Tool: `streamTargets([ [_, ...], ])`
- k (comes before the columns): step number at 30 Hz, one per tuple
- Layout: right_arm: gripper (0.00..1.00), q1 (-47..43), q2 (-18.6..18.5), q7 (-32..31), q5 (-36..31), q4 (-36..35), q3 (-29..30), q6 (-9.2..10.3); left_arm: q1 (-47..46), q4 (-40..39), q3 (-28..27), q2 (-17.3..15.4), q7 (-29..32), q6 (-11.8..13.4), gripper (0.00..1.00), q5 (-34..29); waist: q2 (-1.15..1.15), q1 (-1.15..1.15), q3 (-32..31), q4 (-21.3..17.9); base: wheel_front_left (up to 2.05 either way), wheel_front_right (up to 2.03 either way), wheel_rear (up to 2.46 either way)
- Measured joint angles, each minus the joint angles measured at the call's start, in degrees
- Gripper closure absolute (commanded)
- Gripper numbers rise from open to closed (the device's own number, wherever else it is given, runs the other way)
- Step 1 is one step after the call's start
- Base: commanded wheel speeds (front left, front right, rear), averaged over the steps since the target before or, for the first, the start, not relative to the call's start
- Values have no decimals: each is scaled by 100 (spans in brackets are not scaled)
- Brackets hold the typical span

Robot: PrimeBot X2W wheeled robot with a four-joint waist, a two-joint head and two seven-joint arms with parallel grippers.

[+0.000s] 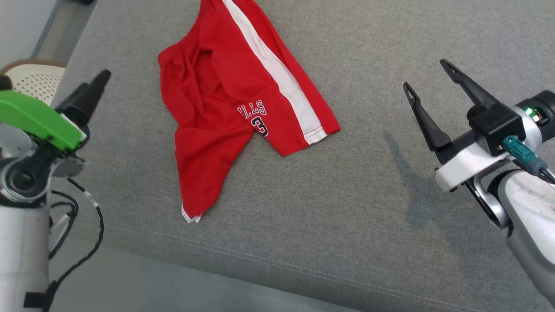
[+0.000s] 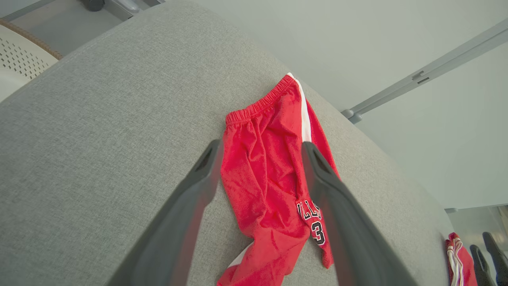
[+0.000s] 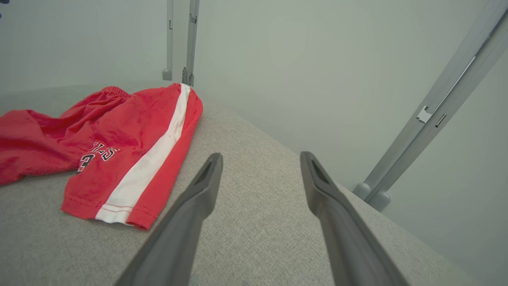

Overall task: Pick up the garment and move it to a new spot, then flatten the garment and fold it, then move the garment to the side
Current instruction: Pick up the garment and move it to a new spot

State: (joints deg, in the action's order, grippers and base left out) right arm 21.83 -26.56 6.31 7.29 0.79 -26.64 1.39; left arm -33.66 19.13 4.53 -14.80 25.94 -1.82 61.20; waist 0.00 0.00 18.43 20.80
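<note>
The garment (image 1: 208,108) is a red pair of shorts with an elastic waistband, a white side stripe and partly hidden "BULLS 23" lettering. It lies crumpled on the grey fabric surface (image 1: 347,195), waistband at the far side, one leg pointing toward the front edge. My left gripper (image 1: 102,78) hovers to the left of it, apart from it. In the left wrist view the garment (image 2: 262,178) shows between the open fingers of the left gripper (image 2: 260,146). My right gripper (image 1: 426,74) stands open to the right. The right wrist view has the garment (image 3: 131,131) left of the open right gripper (image 3: 260,155).
A beige perforated basket (image 1: 34,80) stands off the surface's left edge. The surface's stitched front edge (image 1: 303,273) runs along the bottom. Grey metal posts (image 3: 428,115) rise beyond the far side. Another red-and-white cloth (image 2: 458,258) shows past the far end in the left wrist view.
</note>
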Motion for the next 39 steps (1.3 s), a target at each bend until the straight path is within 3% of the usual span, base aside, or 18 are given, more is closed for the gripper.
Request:
streamTargets([
  [5,0,338,-48,-212,-78,-327,-4,-87,-571,275,-437,-34,363,338,0,423,0,0,400,-135,0,0,0],
  [12,0,747,-171,-468,-133,-703,107,-136,-967,610,-693,-343,862,636,0,650,0,0,958,-372,0,0,0],
  [30,0,1618,-444,-845,-394,-1467,579,-78,-1757,768,-778,-381,1796,639,0,1292,0,0,2380,-742,0,0,0],
  [38,0,1745,-460,-829,-443,-1451,611,-26,-2043,789,-692,-524,1995,358,0,1329,0,0,2881,-776,0,0,0],
  [39,0,1759,-457,-827,-443,-1445,611,-24,-2078,788,-666,-538,2024,324,25,1329,0,0,2916,-779,0,0,0],
])
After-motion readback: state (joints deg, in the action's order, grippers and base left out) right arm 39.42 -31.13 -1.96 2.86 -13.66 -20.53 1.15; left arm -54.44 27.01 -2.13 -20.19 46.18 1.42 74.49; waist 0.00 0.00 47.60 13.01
